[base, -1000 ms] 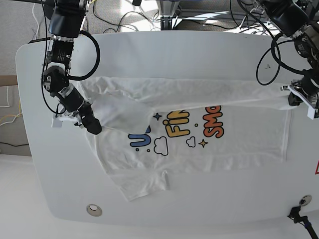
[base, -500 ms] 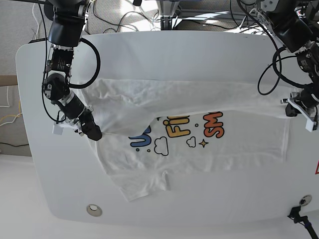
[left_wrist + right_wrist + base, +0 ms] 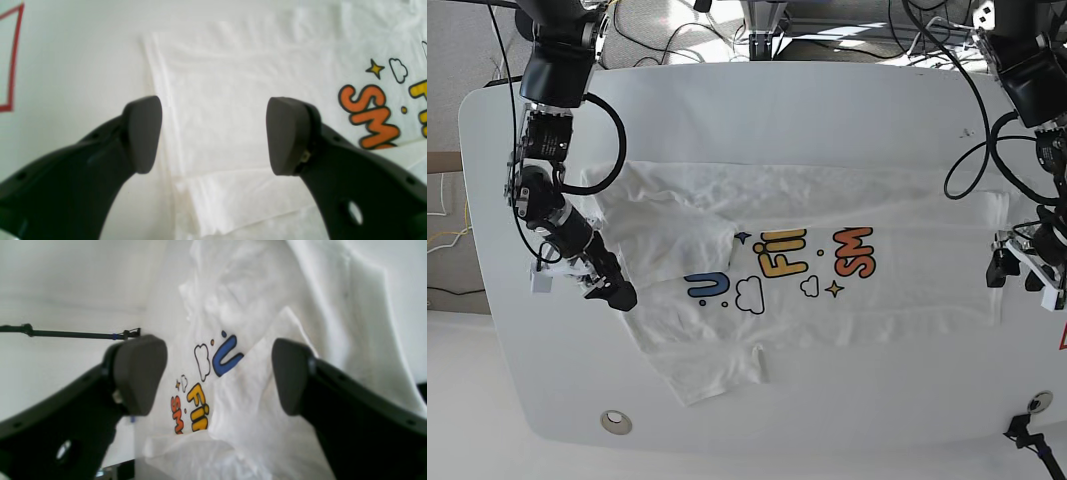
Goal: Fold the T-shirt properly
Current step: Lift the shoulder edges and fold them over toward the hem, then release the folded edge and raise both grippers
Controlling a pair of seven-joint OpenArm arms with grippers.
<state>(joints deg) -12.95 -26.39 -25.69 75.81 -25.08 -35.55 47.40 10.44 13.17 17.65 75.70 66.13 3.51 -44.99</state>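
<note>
T-shirt lies print-up on the white counter, far long edge folded toward the print; near sleeve still out. Left end effector wide open, empty, over the hem end. Right end effector also open, apparently empty. Remaining: near-side fold, then crosswise folds.

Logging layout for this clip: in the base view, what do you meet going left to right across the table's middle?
Right claw → blue U → yellow letters → orange SM → left claw, all over the T-shirt on the white table.
</note>
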